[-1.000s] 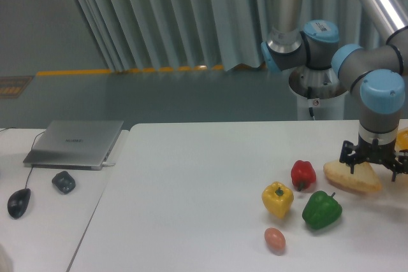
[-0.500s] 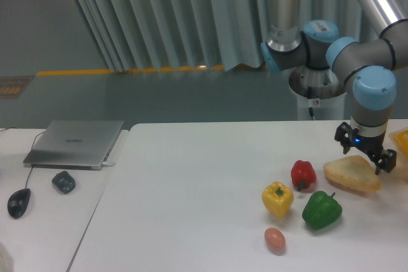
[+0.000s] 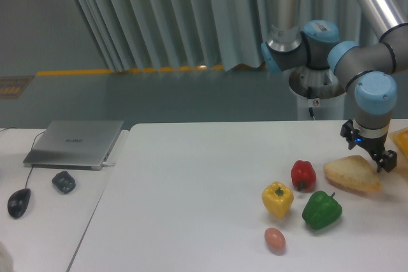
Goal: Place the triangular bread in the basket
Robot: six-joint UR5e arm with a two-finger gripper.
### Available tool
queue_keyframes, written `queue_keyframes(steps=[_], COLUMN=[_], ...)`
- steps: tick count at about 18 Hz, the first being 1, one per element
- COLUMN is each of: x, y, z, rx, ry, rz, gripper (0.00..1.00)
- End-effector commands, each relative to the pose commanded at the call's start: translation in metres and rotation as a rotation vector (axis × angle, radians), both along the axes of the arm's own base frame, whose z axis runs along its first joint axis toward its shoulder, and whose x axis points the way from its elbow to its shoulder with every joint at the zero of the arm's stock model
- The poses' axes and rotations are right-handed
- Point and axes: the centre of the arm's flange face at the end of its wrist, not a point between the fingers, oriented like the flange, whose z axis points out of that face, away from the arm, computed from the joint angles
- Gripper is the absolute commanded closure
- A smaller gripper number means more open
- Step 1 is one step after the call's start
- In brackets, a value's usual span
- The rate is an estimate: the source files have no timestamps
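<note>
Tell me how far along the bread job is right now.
Nothing looks finished: the triangular bread lies on the table, beside the red pepper, not in the basket at the right edge. In hand: the end effector hangs above the bread's far edge; it is open. Left: grasp, lift and carry it into the basket.

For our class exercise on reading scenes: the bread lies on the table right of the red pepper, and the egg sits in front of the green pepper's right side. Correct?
Not quite. The camera view shows the egg left of the green pepper, below the yellow pepper. The bread does lie right of the red pepper.
</note>
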Motion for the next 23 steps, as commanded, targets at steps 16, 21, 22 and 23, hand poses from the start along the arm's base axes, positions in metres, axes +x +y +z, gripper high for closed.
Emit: queue_keyframes(steps=[16,21,22,23], x=[-0.02,-0.019,-0.019,-0.019], y=[0.013,0.017,0.018,0.018], z=[0.005,-0.003,-0.004,-0.005], rx=[0.051,0.04,0.04,0.039], ry=[0.001,-0.006,-0.006,-0.007], rz=[0.145,0.153,0.156,0.157], gripper=[0.0,0.0,0.0,0.0])
